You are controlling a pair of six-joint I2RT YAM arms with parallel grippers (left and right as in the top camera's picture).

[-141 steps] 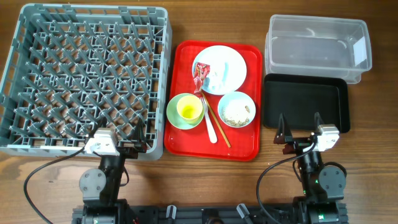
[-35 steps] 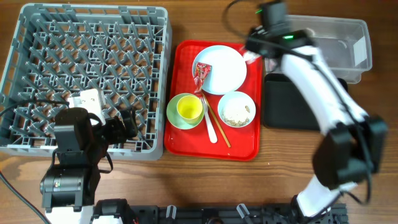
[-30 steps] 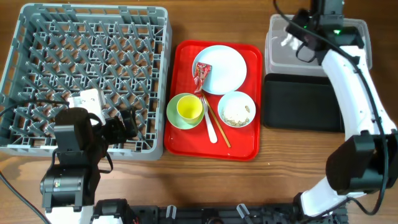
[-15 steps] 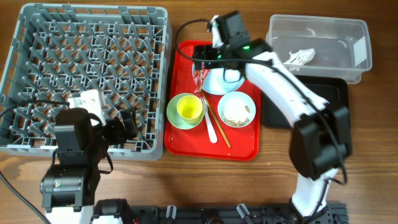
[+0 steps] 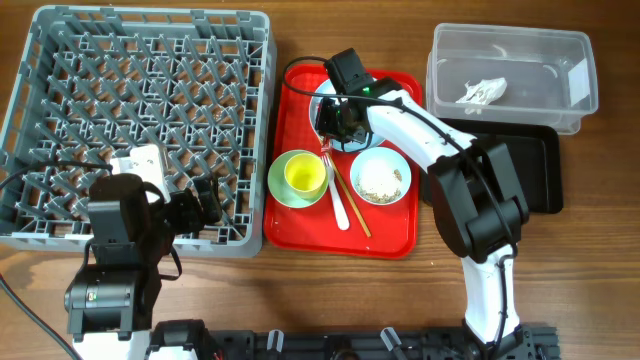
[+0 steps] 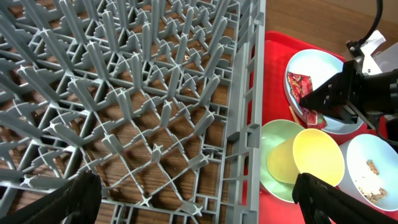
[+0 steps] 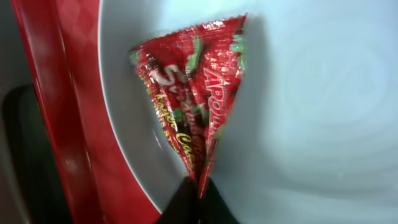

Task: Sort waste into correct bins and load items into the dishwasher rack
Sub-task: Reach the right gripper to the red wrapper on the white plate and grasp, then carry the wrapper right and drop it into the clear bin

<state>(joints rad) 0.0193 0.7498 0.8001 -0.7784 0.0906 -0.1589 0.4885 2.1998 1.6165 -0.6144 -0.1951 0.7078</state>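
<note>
One thin corner of the red wrapper (image 7: 193, 106) on the blue plate (image 7: 311, 93) is all the right gripper (image 7: 194, 194) pinches, so it may slip out on lifting; the left gripper (image 6: 196, 186) hangs open.

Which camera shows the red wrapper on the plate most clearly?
Right wrist: the wrapper fills the frame, print visible. Left wrist shows it small; overhead, the right arm hides most of it.
</note>
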